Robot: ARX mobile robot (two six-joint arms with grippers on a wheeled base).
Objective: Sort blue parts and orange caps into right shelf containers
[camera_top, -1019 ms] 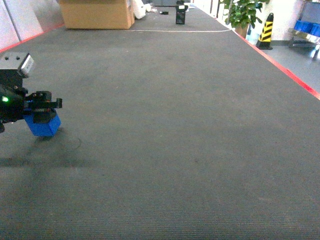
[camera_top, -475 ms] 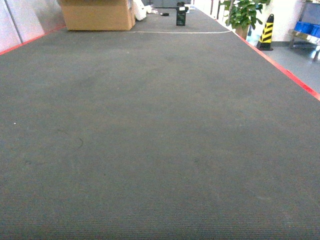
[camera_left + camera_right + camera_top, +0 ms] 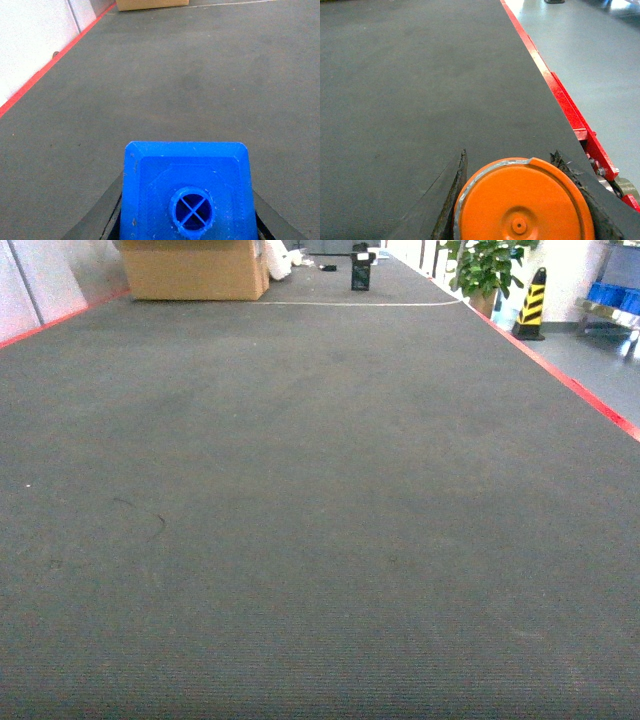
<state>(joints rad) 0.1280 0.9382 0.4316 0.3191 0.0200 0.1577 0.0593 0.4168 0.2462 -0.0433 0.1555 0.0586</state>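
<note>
My left hand [image 3: 186, 220] grips the blue part [image 3: 186, 192] on both sides, hole facing the camera. My right hand [image 3: 522, 200] clamps the orange cap [image 3: 522, 202], flat end facing the camera. Both hang over dark grey carpet [image 3: 320, 500] with a red border [image 3: 560, 100]; a cardboard box [image 3: 195, 268] stands far off.

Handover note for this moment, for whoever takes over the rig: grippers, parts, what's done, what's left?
Left gripper: shut on the blue part, hole face toward the wrist camera.
Right gripper: shut on the orange cap, flat end toward the camera.
Neither arm shows in the head view, only bare dark carpet with a red border.
Blue crates sit far right on a shelf.
Done: both items picked up.
Left: carry them to the crates and drop each in.
</note>
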